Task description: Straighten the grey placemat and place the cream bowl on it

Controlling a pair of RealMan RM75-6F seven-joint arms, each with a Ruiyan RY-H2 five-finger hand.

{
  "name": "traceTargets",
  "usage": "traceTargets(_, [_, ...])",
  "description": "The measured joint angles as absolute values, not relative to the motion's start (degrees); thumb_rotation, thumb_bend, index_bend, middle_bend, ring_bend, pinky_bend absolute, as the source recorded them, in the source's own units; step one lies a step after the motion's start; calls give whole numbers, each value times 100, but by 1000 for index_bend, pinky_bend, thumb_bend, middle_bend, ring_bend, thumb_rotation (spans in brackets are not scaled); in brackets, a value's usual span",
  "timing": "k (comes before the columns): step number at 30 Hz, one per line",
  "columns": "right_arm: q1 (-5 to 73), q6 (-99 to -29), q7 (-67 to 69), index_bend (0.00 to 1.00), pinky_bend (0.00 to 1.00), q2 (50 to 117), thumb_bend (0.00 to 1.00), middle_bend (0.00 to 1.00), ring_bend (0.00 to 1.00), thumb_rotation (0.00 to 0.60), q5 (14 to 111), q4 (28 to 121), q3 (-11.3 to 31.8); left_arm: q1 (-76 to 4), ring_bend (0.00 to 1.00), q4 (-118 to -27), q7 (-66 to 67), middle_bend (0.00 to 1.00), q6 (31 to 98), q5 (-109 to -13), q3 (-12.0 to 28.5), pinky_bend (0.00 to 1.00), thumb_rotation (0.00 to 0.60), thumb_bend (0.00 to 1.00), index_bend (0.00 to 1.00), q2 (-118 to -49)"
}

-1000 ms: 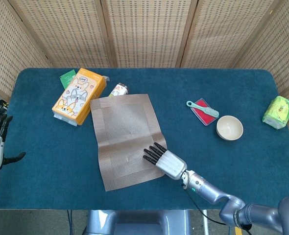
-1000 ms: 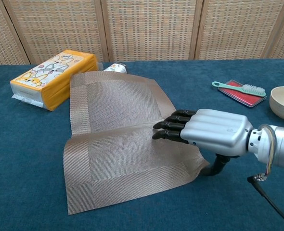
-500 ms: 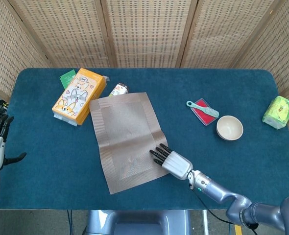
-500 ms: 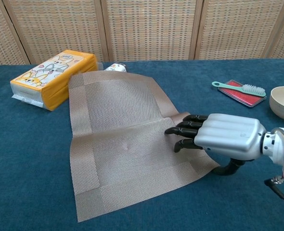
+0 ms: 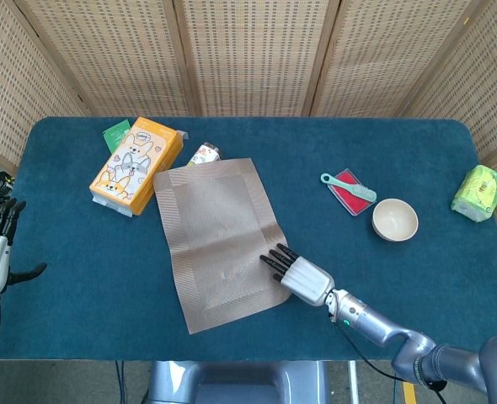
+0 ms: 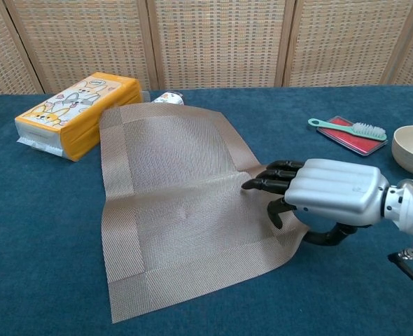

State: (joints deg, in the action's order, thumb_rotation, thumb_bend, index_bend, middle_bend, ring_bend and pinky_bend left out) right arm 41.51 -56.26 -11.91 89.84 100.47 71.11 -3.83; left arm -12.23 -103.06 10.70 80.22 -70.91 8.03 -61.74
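Pinching the grey placemat's edge, right hand (image 6: 318, 196) holds it; cream bowl (image 5: 395, 220) apart.

Quick count of what's on the table (image 5: 80, 278): one grey placemat (image 5: 219, 240), one cream bowl (image 5: 395, 220), one orange tissue pack (image 5: 136, 165), one green packet (image 5: 479, 193), one teal brush (image 5: 348, 187) on one red card (image 5: 348, 198), one small green card (image 5: 115, 135), one little bottle (image 5: 204, 154).

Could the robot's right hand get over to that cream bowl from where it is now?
Probably yes. The right hand is pinching the grey placemat's near edge, and only bare blue table lies between it and the cream bowl. The brush and red tray sit behind the bowl, off that path.
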Motion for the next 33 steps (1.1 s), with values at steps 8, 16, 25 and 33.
traceTargets(8, [4172, -5804, -812, 652, 0, 9020, 634, 0, 0, 600, 10201, 7014, -506, -1213, 0, -10310, 1058, 0, 8018, -7104, 804, 0, 600, 0, 0, -6168])
traceTargets(16, [4153, -6152, -672, 656, 0, 8971, 636, 0, 0, 600, 10451, 6981, -619, -1217, 0, -10309, 1073, 0, 7995, -7096, 805, 0, 600, 0, 0, -6172])
traceTargets(25, [3949, -7042, -735, 660, 0, 8247, 637, 0, 0, 600, 11216, 7049, -1141, -1228, 0, -10293, 1118, 0, 7973, -7067, 811, 0, 600, 0, 0, -6194])
traceTargets(33, [3508, -7948, -1173, 660, 0, 7203, 639, 0, 0, 600, 11729, 6690, -1632, -1238, 0, -10329, 1221, 0, 7977, -7121, 781, 0, 600, 0, 0, -6232])
